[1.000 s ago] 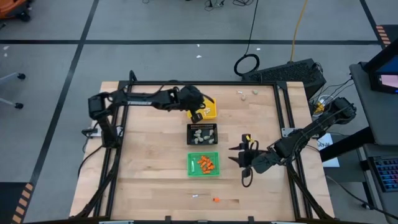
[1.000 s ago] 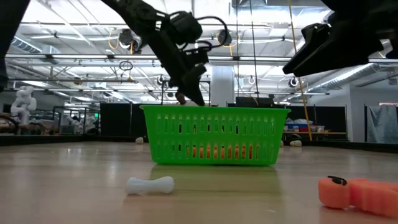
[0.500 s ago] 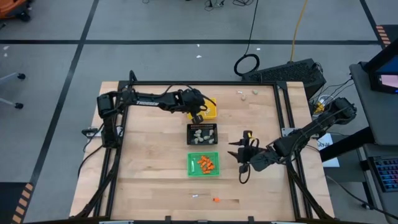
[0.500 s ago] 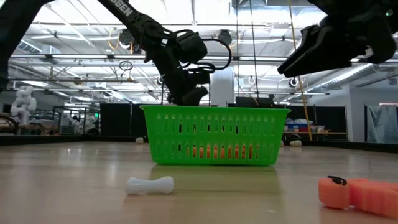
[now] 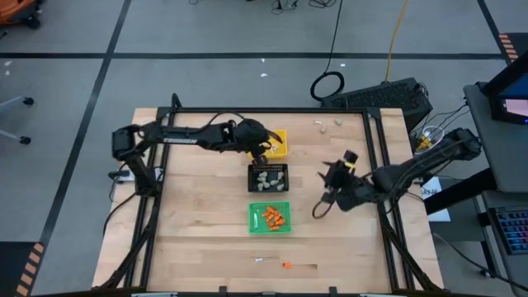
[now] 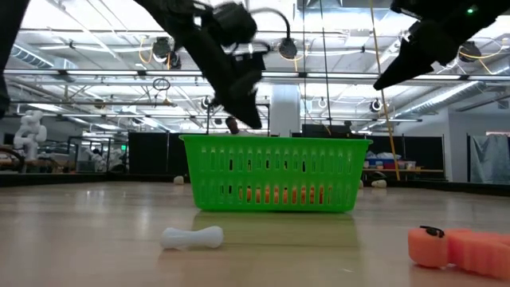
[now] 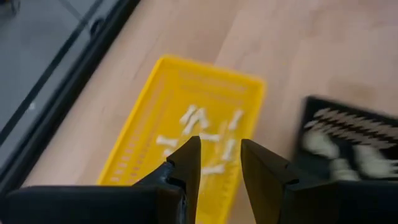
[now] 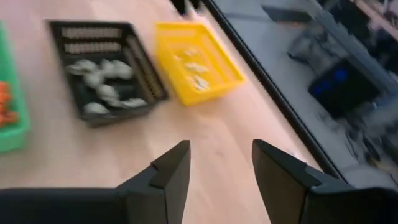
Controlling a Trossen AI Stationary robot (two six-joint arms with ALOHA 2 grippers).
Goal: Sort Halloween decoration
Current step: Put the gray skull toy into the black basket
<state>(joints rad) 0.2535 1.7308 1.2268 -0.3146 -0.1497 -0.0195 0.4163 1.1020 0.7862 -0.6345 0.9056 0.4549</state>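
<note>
wooden table [image 5: 198, 214] at frame centre: your left gripper [image 7: 219, 163] hangs over the yellow tray [image 7: 149, 130] of white sticks [image 7: 198, 127], fingers slightly apart and empty. your right gripper [image 8: 219, 163], jaws apart, hovers right of the black tray [image 5: 268, 177].

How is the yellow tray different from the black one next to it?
The yellow tray holds thin white sticks; the black tray holds beige-grey lumps. In the high view the yellow tray sits nearest the table's far edge, with the left gripper above it; nothing hangs over the black one. Both are small, rectangular, slotted baskets.
</note>
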